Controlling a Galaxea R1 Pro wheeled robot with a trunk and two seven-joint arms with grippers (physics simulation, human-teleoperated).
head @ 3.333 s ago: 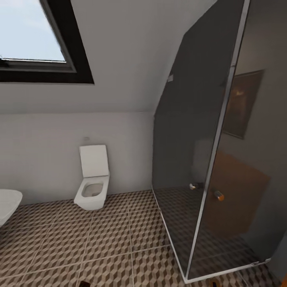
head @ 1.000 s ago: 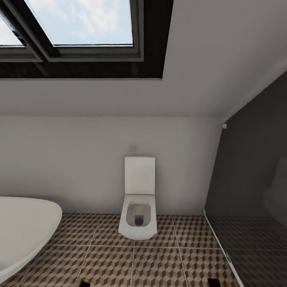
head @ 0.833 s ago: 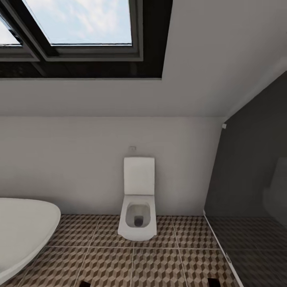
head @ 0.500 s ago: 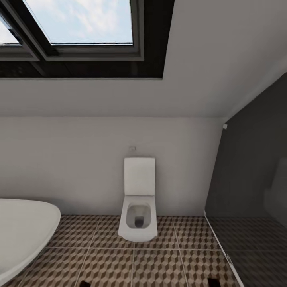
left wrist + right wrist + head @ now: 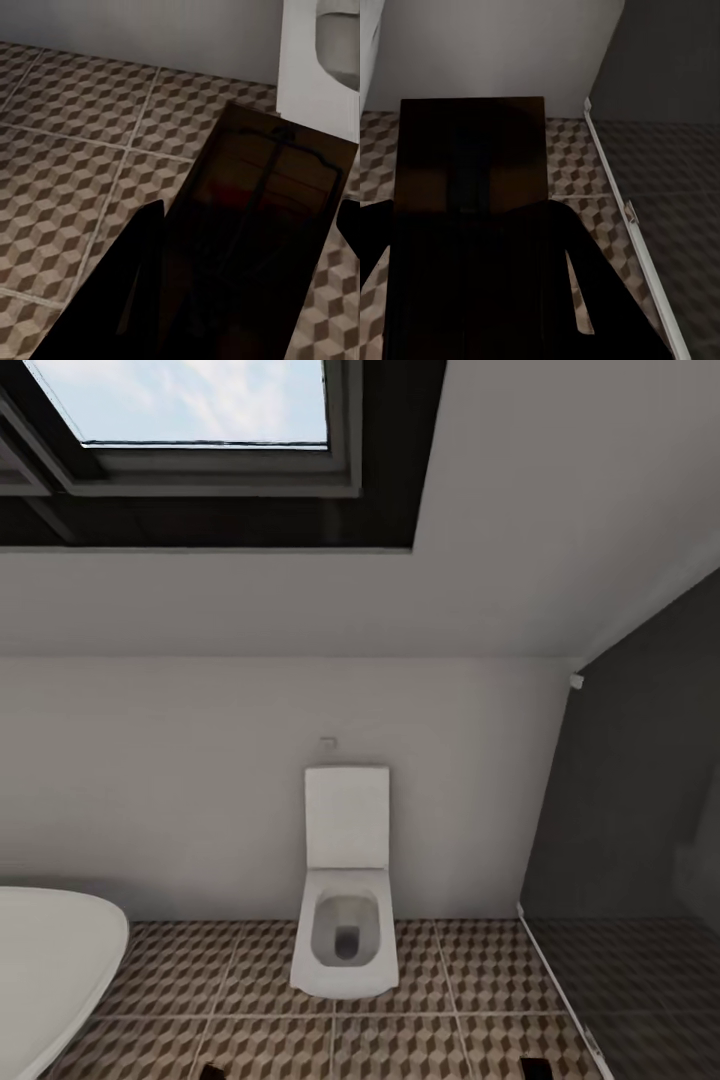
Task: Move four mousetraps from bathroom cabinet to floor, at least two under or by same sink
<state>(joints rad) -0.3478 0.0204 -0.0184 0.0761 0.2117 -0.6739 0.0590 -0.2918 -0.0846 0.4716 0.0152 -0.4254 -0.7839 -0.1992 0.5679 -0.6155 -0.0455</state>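
Observation:
A mousetrap, a dark brown wooden board with thin wire parts, lies between the fingers of my left gripper, which is shut on it above the bathroom floor. A second mousetrap sits in my right gripper, also shut on its board, near the shower's base rail. In the head view the cube-patterned bathroom floor runs along the bottom, and small dark tips poke in at the lower edge. The cabinet is out of view.
A white toilet stands against the far wall, and its white body shows in the left wrist view. A white rounded basin is at the left. The dark glass shower enclosure stands at the right, and a skylight is above the toilet.
The head camera swung left from the shower to face the toilet, then moved a little forward, so toilet and basin sit lower in the picture.

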